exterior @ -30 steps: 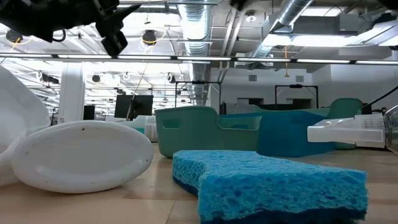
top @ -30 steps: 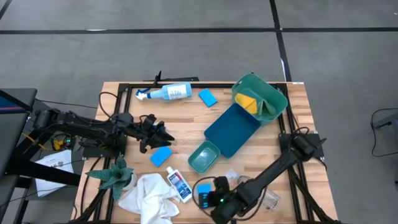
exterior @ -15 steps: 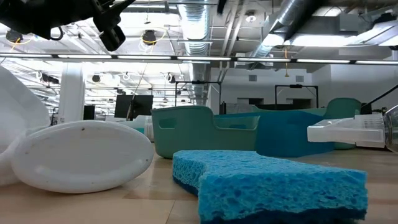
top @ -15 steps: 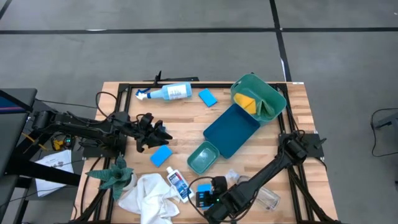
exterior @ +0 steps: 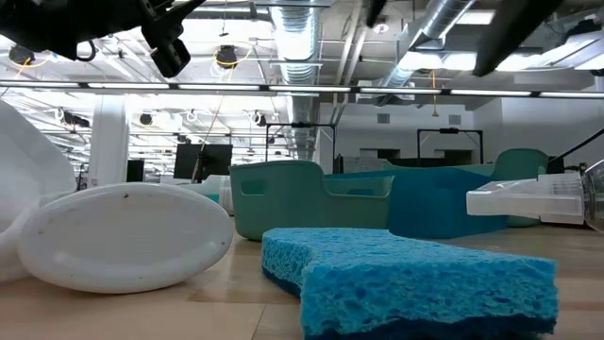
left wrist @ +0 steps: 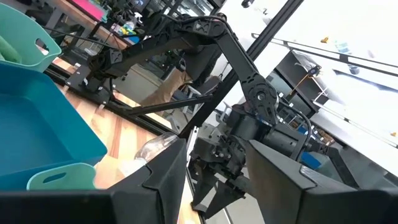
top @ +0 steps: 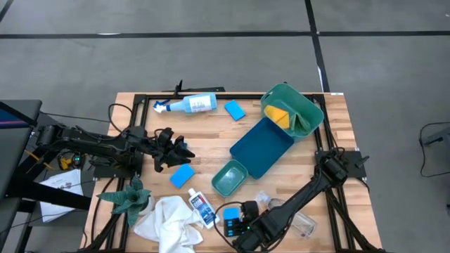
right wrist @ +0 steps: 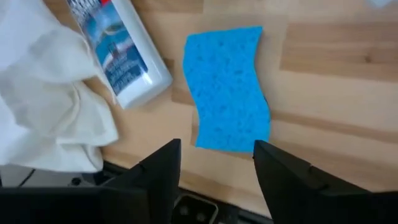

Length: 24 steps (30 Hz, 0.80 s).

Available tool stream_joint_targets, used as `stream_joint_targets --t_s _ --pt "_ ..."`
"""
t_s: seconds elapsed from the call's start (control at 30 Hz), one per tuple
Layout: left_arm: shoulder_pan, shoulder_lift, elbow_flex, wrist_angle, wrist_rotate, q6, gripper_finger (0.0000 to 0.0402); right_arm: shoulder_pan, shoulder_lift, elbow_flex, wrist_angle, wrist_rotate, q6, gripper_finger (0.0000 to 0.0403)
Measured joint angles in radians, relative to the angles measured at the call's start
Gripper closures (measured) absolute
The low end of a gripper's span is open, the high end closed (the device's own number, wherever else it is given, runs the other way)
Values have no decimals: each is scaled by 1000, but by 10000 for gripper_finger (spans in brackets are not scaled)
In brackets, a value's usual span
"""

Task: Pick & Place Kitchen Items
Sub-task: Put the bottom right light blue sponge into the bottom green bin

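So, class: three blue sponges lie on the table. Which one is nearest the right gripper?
The blue sponge at the near edge, beside the small blue-labelled bottle. The right gripper hangs open right over it; the other two sponges lie farther up the table.

Bare wood flanks the blue sponge (right wrist: 229, 87); the small bottle (right wrist: 119, 53) crowds one side.

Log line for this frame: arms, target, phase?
right pincer: open, above sponge, pre-grasp | left pincer: open, empty, raised mid-left | bin: holds yellow pad
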Motion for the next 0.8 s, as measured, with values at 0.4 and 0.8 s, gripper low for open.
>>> stream_joint_targets --t_s 0.4,0.8 --pt "0 0 0 0 0 -1 238 -3 0 -52 9 -18 9 200" --pt "0 0 0 0 0 -6 238 -2 0 -161 139 -56 7 197"
